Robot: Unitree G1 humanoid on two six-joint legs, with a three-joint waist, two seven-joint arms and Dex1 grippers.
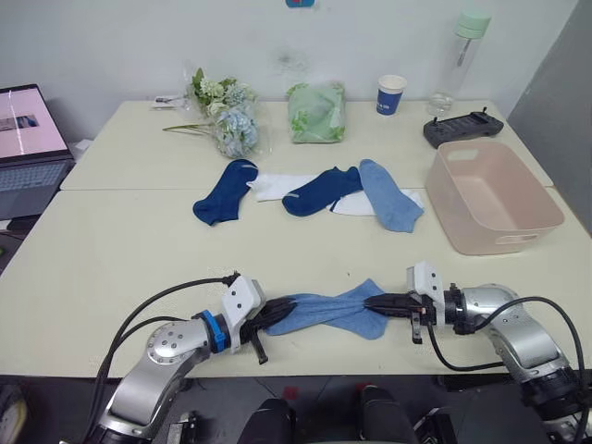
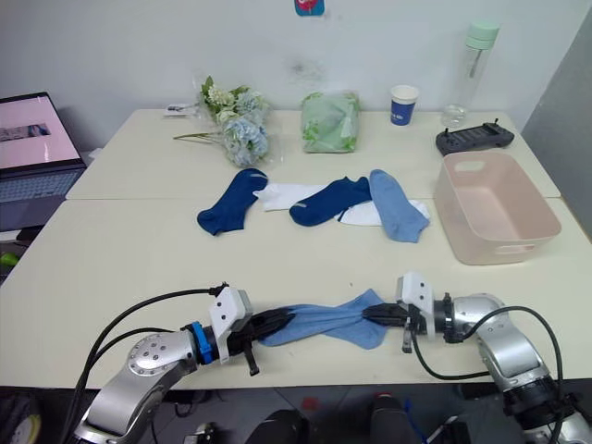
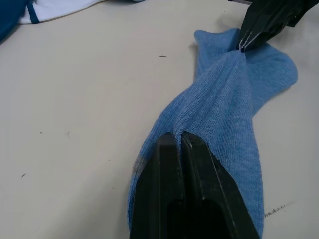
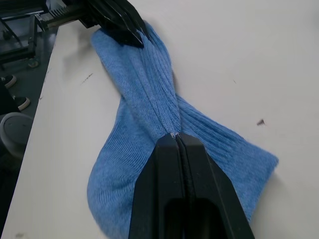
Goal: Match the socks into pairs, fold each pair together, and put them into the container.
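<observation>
Cream-coloured bench (image 1: 120,259) takes most of the left eye view; it is made of two tops pushed together, with a seam running across between them, and it stands against a pale wall. On the near top, close to the front edge, lies one light blue sock (image 1: 333,310), stretched and twisted between the two arms. The left gripper (image 1: 274,314) is clenched on one end of it, and the right gripper (image 1: 377,302) is clenched on the other end. Further back, around the seam, lie the other socks: a navy sock (image 1: 224,192), a second navy sock (image 1: 321,191), a second light blue sock (image 1: 388,195), with white socks (image 1: 276,185) partly under them. The pink container (image 1: 490,194) stands at the robot's right, well apart from the held sock.

Along the wall side I see a bunch of flowers (image 1: 225,116), a green bag (image 1: 317,113), a paper cup (image 1: 391,94), a clear bottle (image 1: 460,57) and a black controller (image 1: 464,129). A laptop (image 1: 30,148) stands open at the robot's left, beside the bench.

Left wrist view: both fingers are pressed together on the bunched fabric, on the bare bench surface.

Right wrist view: the same pinch, from the other end.
</observation>
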